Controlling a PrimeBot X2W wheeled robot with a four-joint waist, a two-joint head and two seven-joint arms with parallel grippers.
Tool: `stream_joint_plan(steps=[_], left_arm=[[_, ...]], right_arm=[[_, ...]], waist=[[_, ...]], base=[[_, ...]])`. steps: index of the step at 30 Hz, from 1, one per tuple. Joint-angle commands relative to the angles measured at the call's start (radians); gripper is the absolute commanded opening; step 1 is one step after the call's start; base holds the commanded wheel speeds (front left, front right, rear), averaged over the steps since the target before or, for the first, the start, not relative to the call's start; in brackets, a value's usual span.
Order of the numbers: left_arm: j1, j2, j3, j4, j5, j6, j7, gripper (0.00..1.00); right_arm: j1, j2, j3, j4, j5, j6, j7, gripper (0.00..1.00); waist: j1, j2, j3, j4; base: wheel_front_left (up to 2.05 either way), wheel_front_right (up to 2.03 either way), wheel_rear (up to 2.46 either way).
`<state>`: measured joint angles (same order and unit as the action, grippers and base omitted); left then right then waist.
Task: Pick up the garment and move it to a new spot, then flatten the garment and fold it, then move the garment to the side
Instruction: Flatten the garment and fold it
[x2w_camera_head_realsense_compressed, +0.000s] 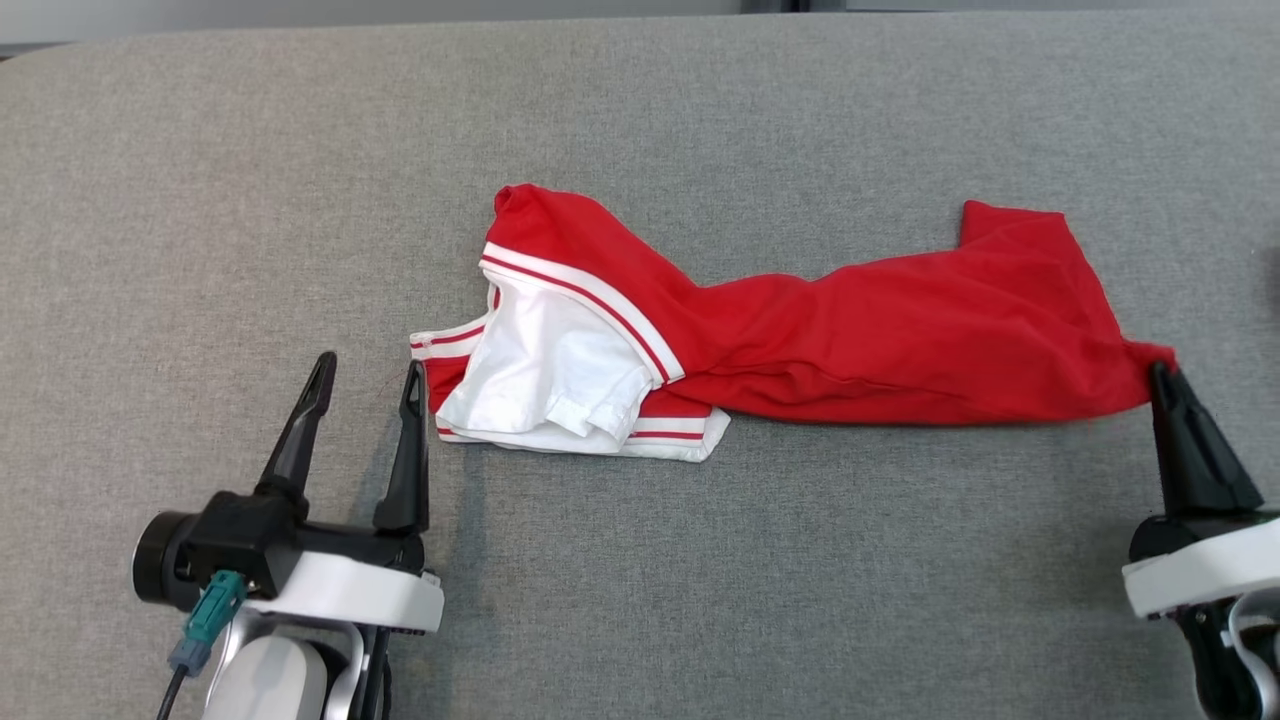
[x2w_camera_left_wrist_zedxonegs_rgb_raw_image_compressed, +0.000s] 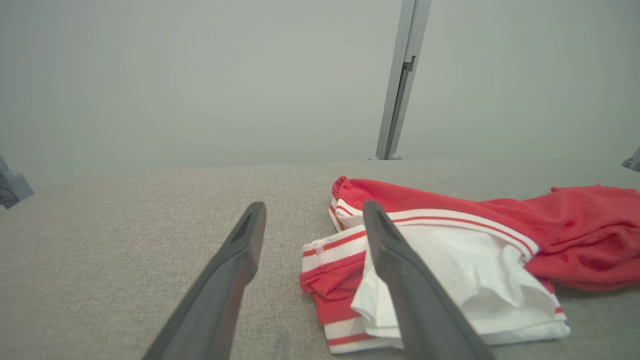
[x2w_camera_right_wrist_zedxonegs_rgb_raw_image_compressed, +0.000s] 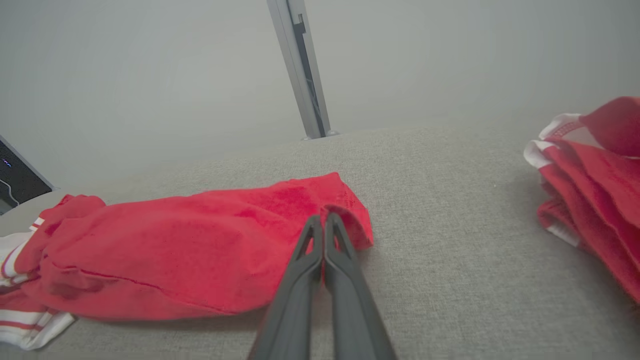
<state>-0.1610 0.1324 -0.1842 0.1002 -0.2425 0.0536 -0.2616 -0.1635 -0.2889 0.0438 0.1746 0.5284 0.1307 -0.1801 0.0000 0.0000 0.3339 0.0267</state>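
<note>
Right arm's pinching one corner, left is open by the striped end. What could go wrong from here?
1. The right gripper pinches only a small corner of the garment; a pull could slip it free.
2. The left gripper is open beside the bunched striped hem, where layers overlap; it may catch several layers or miss.
3. A second red pile lies on the surface beyond the right gripper; dragging that way could snag it.
</note>
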Motion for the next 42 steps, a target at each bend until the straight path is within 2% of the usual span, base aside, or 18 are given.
stream_joint_plan(steps=[1,2,7,12,21,25,32,42], left_arm=[[0.015,0.005,0.002,0.002,-0.004,0.003,-0.003,1.0],[0.014,0.004,0.001,0.001,-0.004,0.005,-0.003,1.0],[0.031,0.011,0.004,-0.01,-0.01,0.012,0.001,1.0],[0.042,0.02,0.004,-0.021,-0.01,0.02,0.009,1.0],[0.062,0.028,0.004,-0.046,-0.016,0.034,0.018,1.0],[0.049,0.028,-0.004,-0.053,-0.016,0.033,0.019,1.0],[0.013,0.021,-0.019,-0.051,-0.017,0.02,0.016,1.0],[-0.038,0.002,-0.034,-0.043,-0.019,0.008,0.003,1.0]], right_arm=[[0.013,0.001,0.005,0.005,0.006,0.0,-0.009,0.07],[0.015,0.003,0.016,0.005,0.013,0.0,-0.016,0.0],[0.027,-0.001,0.028,-0.012,0.024,0.0,-0.043,0.0],[0.058,0.006,0.01,-0.096,-0.007,0.0,-0.046,0.0],[0.129,0.05,-0.084,-0.32,-0.074,0.0,0.017,0.0],[0.095,0.05,-0.101,-0.355,-0.082,0.0,0.057,0.0],[0.004,0.015,-0.081,-0.261,-0.06,0.0,0.086,0.0],[-0.18,-0.043,-0.012,0.008,0.011,0.0,0.048,0.0]], waist=[[0.0,0.0,-0.007,-0.003],[0.0,0.0,-0.011,-0.004],[0.0,0.0,-0.028,-0.012],[0.0,0.0,-0.049,-0.018],[0.0,0.0,-0.064,-0.033],[0.0,0.0,-0.053,-0.029],[0.0,0.0,-0.012,0.009],[0.0,0.0,0.095,0.07]], base=[[0.0,0.0,0.0],[0.0,0.0,0.0],[0.0,0.0,0.0],[0.0,0.0,0.0],[0.0,0.0,0.0],[0.0,0.0,0.0],[0.0,0.0,0.0],[0.0,0.0,0.0]])
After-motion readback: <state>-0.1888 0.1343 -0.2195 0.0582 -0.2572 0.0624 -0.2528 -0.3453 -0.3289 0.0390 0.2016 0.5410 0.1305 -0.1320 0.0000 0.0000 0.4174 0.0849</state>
